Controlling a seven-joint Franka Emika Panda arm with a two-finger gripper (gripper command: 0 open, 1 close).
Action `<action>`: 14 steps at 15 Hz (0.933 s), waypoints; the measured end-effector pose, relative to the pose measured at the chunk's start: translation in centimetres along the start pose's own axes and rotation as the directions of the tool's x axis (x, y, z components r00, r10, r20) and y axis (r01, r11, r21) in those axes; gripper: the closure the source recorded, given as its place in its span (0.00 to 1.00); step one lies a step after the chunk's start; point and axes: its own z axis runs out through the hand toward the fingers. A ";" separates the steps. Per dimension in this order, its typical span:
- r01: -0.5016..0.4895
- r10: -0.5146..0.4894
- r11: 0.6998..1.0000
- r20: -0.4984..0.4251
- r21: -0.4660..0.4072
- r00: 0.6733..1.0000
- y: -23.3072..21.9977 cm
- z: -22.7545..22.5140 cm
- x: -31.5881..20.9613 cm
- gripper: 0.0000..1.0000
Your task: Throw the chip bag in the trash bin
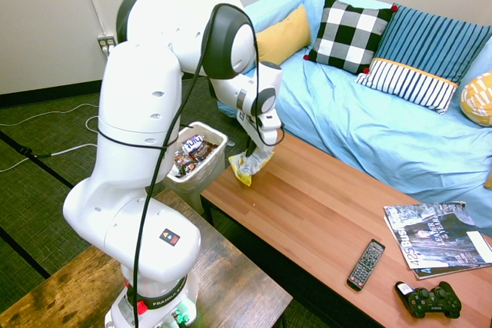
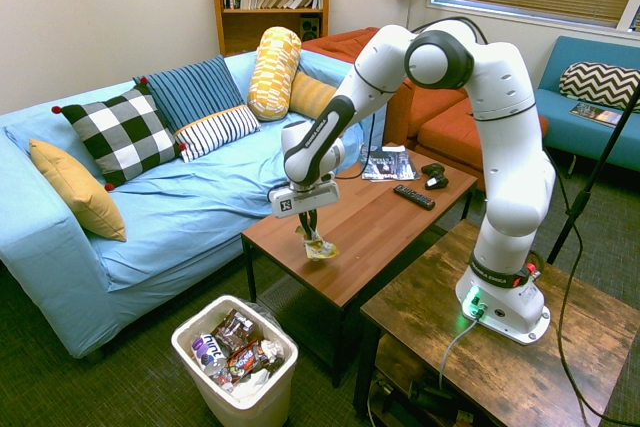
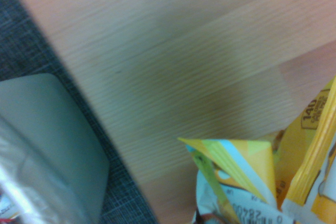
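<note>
While you look through the first exterior view, you see the gripper (image 1: 254, 148) pointing down with its fingers pinched on the top of the chip bag (image 1: 247, 165), which hangs clear above the near end of the wooden coffee table (image 1: 330, 217), close to the edge that faces the trash bin (image 1: 206, 172). That bin stands on the floor just beside the table end, open at the top and holding a heap of dark and purple wrappers (image 1: 190, 155), some with white lettering. Further along the table you find a remote (image 1: 366, 263), a black game controller (image 1: 429, 300) and magazines (image 1: 437, 240). From the second exterior view, you see the same grip: the gripper (image 2: 307, 225) is clamped on the bag (image 2: 317, 246), whose lower corner hangs just over the tabletop (image 2: 385, 217) near its edge, while the bin (image 2: 246, 404) sits lower down on the carpet, apart from the bag, with wrappers (image 2: 238, 345) piled inside. In the wrist view, you get the crumpled yellow bag (image 3: 254, 179) close up over the wood grain (image 3: 157, 66), and a blurred off-white corner of the bin (image 3: 58, 140) beyond the table edge.
</note>
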 end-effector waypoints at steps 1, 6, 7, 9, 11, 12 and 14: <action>0.033 -0.033 0.999 -0.020 0.022 0.999 -0.3 -1.8 -2.4 1.00; 0.192 -0.185 0.978 -0.085 0.079 0.979 -2.6 -5.4 -14.8 1.00; 0.227 -0.220 0.971 -0.093 0.078 0.971 -3.2 -4.8 -17.1 1.00; 0.293 -0.286 0.953 -0.096 0.072 0.954 -4.5 -2.8 -21.4 1.00; 0.339 -0.333 0.939 -0.085 0.061 0.939 -5.9 0.0 -24.4 1.00; 0.355 -0.350 0.934 -0.075 0.050 0.934 -6.5 1.6 -25.4 1.00; 0.383 -0.381 0.924 -0.052 0.023 0.923 -7.5 4.9 -26.4 0.00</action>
